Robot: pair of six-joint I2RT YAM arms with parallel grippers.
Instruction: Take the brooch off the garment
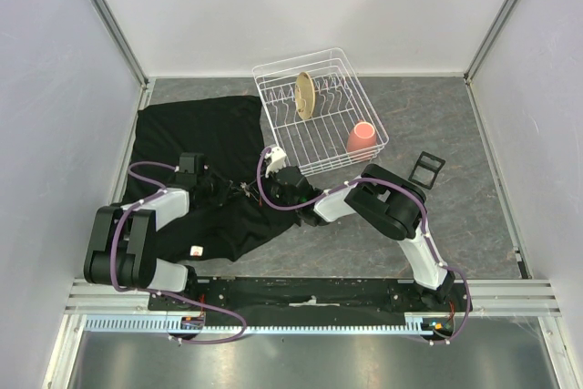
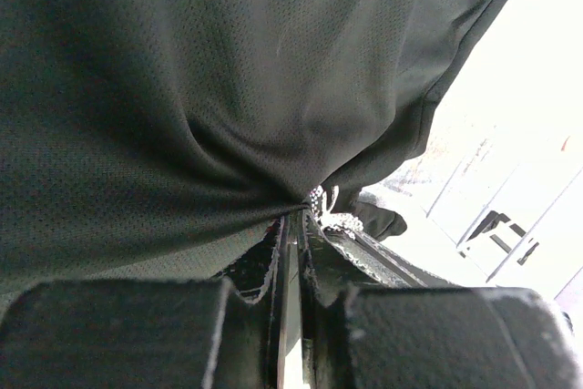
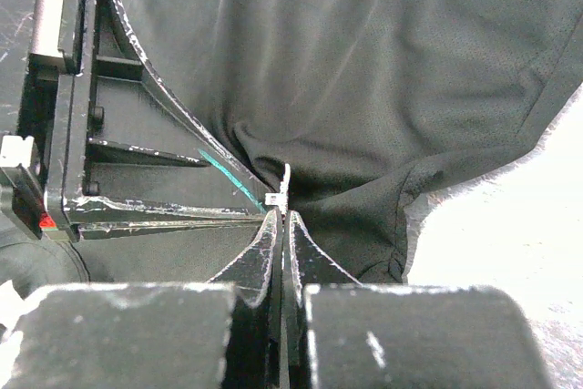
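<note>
Black garment [image 1: 196,129] pinched in closed left fingers [image 2: 257,275], whitish brooch [image 3: 277,195] (tiny) gripped by right fingers [image 3: 260,257]

The grey marbled table [image 1: 474,225] carries three things. A wrinkled black shirt [image 1: 196,129] lies spread on it, under both claws. It runs out behind and to the left of the left claw [image 1: 239,190], and its near hem lies in front of the two. A white wire dish rack [image 1: 321,154] stands just behind the right claw [image 1: 261,193]. A small black square frame [image 1: 436,159] lies well off to that claw's right, apart from the rack.
</note>
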